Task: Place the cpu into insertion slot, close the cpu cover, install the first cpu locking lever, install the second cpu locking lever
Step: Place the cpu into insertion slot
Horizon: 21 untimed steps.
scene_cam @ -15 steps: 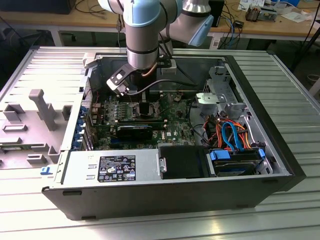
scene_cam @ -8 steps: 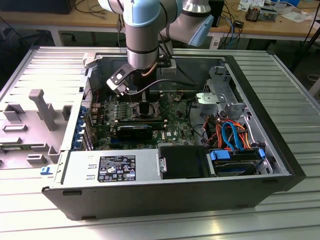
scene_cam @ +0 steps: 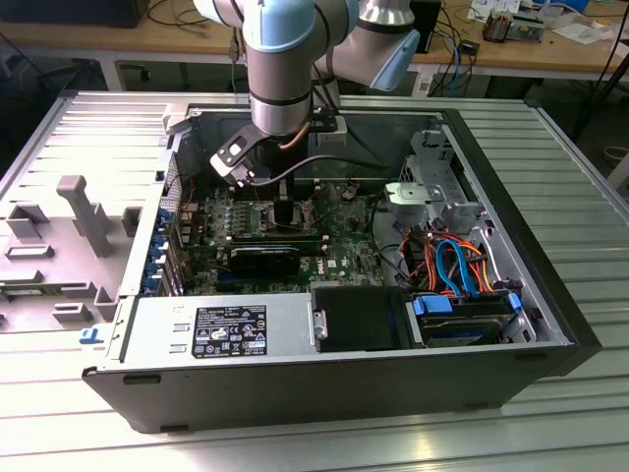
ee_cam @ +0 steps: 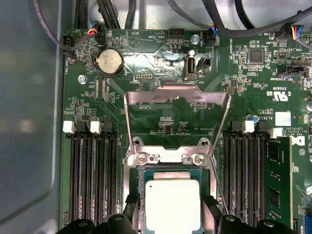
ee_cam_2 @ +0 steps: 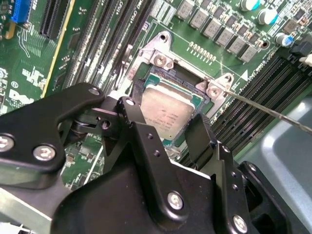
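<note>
A: The arm (scene_cam: 285, 79) is seen reaching down into the open computer case (scene_cam: 295, 393), which is laid on the tabletop (scene_cam: 580, 197). The hand (scene_cam: 285, 211) is placed right over the green board (scene_cam: 344, 241).

B: And the chip (ee_cam: 173, 204) is found lying flat in the socket (ee_cam_2: 168, 78), silvery top up, squarely between the two black fingers (ee_cam: 131, 214).

A: Is it being gripped?

B: Not as shown. In the first wrist view a thin strip of socket is left bare between each finger and the chip's edge. The hand is therefore judged to be spread, straddling the chip without touching it.

A: The cover (ee_cam: 178, 95) is noted: swung up on its hinge, wide open, with the board seen through its square window.

B: Not closed, then. A thin metal lever (ee_cam_2: 273, 113) is seen running out from the socket's corner, across the black memory slots (ee_cam_2: 273, 78).

A: Now round the hand in the exterior view. The grey power box (scene_cam: 216, 329) is found at seven o'clock, and the blue and orange cables (scene_cam: 452, 270) between three and four o'clock. A grey plastic piece (scene_cam: 84, 211) is set well off at nine o'clock, on the tabletop.

B: A round coin battery (ee_cam: 110, 62) is spotted beyond the raised cover. One memory stick (ee_cam: 278, 180) is seated in the slots beside the socket.
</note>
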Available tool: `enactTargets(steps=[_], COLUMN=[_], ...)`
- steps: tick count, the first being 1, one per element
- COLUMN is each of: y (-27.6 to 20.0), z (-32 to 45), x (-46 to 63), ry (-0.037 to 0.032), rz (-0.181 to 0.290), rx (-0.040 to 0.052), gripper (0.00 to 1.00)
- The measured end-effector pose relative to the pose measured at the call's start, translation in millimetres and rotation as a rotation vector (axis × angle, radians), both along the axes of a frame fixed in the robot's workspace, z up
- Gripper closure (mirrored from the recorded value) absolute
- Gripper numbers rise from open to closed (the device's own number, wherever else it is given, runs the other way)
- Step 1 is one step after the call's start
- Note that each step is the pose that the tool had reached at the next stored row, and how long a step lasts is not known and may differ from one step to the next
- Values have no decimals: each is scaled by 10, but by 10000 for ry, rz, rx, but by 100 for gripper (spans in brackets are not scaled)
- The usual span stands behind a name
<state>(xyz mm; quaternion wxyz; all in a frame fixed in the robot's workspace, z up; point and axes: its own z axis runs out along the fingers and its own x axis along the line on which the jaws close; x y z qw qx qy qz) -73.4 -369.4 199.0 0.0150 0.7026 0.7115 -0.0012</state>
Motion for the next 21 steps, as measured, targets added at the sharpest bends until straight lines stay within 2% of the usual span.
enactTargets(steps=[4, 7, 11, 13, 17, 19, 21], y=[5, 6, 6, 5, 6, 6, 6], z=[0, 41, 44, 99, 148, 208, 237], x=[-1, 0, 0, -1, 1, 1, 1], ry=[0, -2, -1, 0, -1, -1, 0], rz=[0, 0, 0, -2, 0, 0, 0], rx=[0, 1, 0, 38, 58, 68, 72], gripper=[38, 38, 38, 38, 38, 38, 38])
